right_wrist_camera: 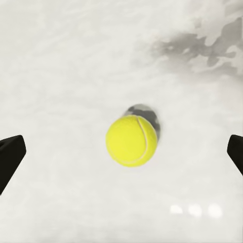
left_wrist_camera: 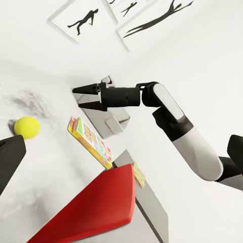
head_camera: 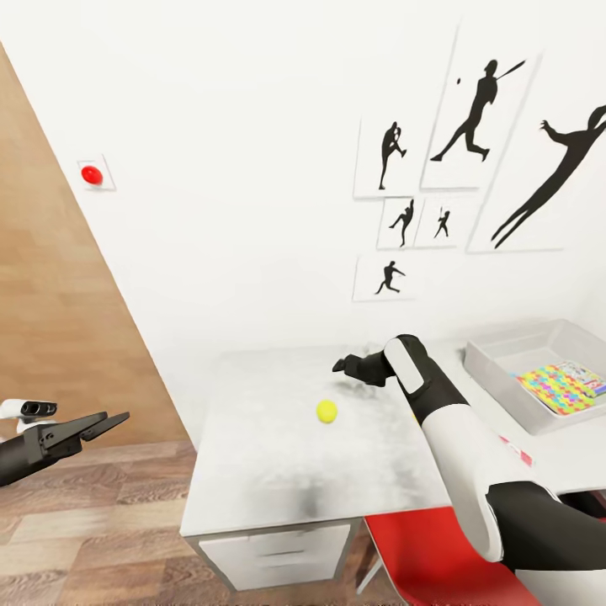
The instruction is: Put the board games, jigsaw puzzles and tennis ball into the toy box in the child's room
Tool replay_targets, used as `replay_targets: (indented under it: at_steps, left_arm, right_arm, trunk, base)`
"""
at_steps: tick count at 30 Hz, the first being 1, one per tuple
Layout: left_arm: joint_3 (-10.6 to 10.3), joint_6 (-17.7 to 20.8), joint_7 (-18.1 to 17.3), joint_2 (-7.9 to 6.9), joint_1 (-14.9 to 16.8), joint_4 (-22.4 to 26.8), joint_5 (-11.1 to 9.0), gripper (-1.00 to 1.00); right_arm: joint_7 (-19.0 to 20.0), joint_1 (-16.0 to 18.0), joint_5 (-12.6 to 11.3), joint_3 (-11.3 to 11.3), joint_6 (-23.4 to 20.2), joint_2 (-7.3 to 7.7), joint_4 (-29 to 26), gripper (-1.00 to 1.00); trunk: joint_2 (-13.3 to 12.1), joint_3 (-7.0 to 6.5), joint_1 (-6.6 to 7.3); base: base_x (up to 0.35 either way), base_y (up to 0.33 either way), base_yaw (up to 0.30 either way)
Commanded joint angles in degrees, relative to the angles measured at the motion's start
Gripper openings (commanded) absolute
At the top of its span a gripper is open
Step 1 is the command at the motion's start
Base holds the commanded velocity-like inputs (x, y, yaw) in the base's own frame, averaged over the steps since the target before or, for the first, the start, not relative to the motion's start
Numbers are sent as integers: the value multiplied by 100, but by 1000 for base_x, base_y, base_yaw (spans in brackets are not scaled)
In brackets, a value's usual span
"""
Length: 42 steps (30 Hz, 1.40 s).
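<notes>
The tennis ball [head_camera: 326,411] lies on the pale table [head_camera: 252,438], near its middle. My right gripper [head_camera: 343,366] hangs open just beyond and above it. In the right wrist view the ball [right_wrist_camera: 131,140] sits on the tabletop between the spread fingers [right_wrist_camera: 10,157], untouched. The toy box [head_camera: 497,370] stands at the table's right end with a jigsaw puzzle [head_camera: 555,389] inside. A Skip-Bo board game [left_wrist_camera: 91,143] lies on the table under my right arm. My left gripper [head_camera: 114,418] is open over the floor, left of the table.
A red chair [head_camera: 438,555] stands at the table's front right, under my right arm. The white wall with silhouette prints [head_camera: 471,143] runs behind the table. It carries a red button [head_camera: 91,175]. Wood floor [head_camera: 101,522] lies left of the table.
</notes>
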<state>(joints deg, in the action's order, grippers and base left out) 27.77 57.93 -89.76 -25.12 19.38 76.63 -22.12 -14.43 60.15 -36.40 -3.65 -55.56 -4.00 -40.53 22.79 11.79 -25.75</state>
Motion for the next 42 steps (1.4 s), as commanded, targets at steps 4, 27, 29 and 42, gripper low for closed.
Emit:
replay_targets:
  at_steps: [4,27,29,42]
  left_arm:
    - [0,61,-24,-2,4,1,5,100]
    - [0,61,-24,-73,4,1,-2,100]
    - [0,61,-24,-77,4,1,-3,100]
    - [0,61,-24,-83,4,1,-3,100]
  right_arm:
    - [-67,5,-60,-13,-1,-10,0,100]
    - [-69,5,-58,-13,1,-13,-12,100]
    - [-69,5,-55,-13,4,-13,-12,100]
    - [-69,5,-52,-13,5,2,-23,100]
  trunk:
    - [12,50,-3]
    - [12,267,-3]
    - [12,286,-3]
    - [12,408,-3]
  base:
    - [0,2,0]
    - [8,103,0]
    - [5,19,0]
    - [1,4,0]
